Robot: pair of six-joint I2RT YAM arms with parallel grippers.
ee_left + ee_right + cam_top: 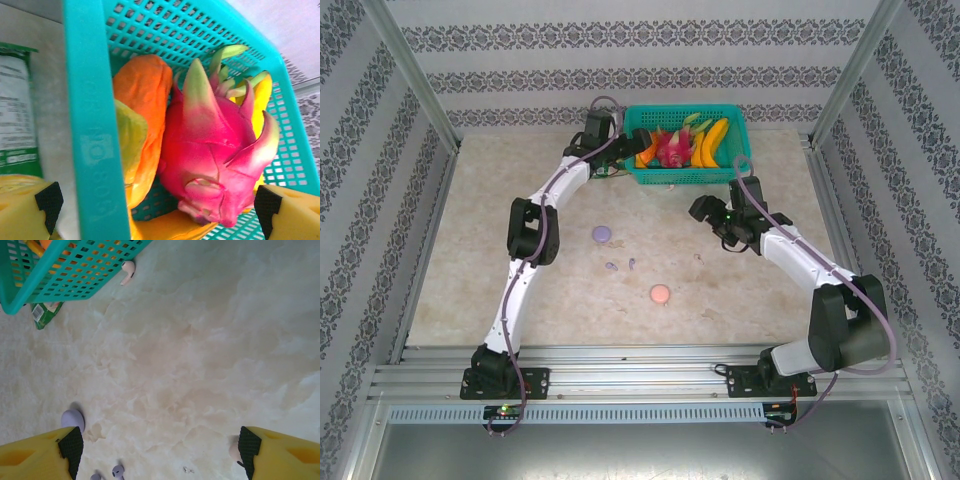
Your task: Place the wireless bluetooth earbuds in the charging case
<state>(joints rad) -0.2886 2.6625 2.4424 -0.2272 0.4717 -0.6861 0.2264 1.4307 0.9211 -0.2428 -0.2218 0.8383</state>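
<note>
Above the tabletop (520,180), the right gripper (160,450) hung with jaws apart; two lavender earbuds (611,266) lay between the lavender case (602,233) and the pink case (660,294). A pale pink earbud (128,271) lay just beside the teal basket (92,125), where the left gripper (158,210) stood spread wide.

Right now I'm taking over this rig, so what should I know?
Left gripper: open, empty, over the rim of the teal basket.
Right gripper: open, empty, above the table.
Two purple earbuds lie loose between the purple case and pink case; a pink earbud lies beside the basket.
Done: no earbud visibly seated.
Left: seat them all.
</note>
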